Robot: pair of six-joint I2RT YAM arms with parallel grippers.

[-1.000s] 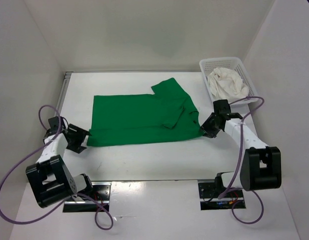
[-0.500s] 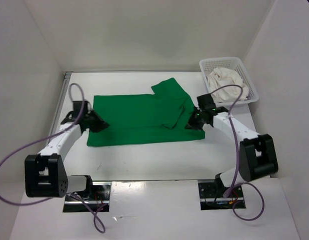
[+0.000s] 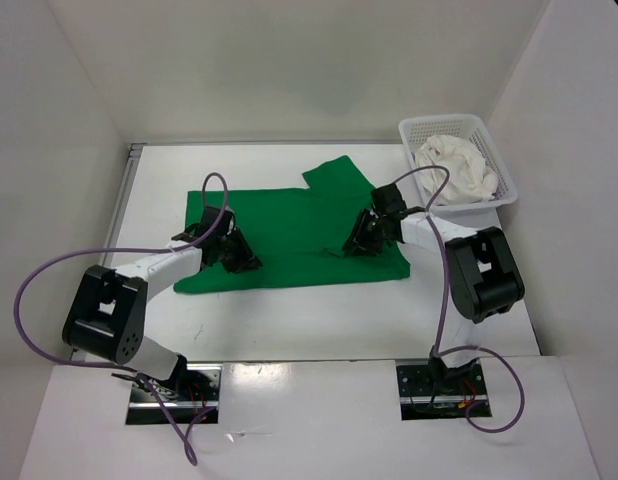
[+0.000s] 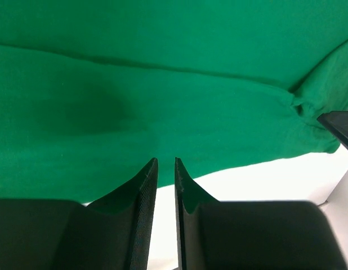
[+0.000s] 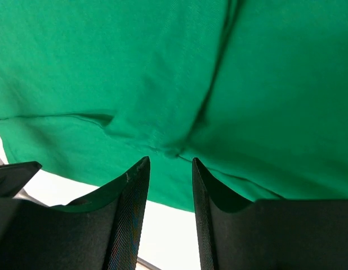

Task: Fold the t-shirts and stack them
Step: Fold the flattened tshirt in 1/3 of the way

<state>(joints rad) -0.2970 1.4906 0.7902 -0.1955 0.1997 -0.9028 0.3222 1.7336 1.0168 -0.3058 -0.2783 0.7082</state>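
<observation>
The green t-shirt (image 3: 289, 235) lies spread mid-worktop (image 3: 319, 310), light and limp, likely to sag and slide, so it seems best pinched at the near hem, where the left hand (image 4: 162, 180) hovers almost closed and the right hand (image 5: 167, 180) slightly open, both empty.

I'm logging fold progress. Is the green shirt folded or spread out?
Partly folded: the green shirt lies flat on the table, with one sleeve turned in over the body; the far sleeve sticks out.
</observation>
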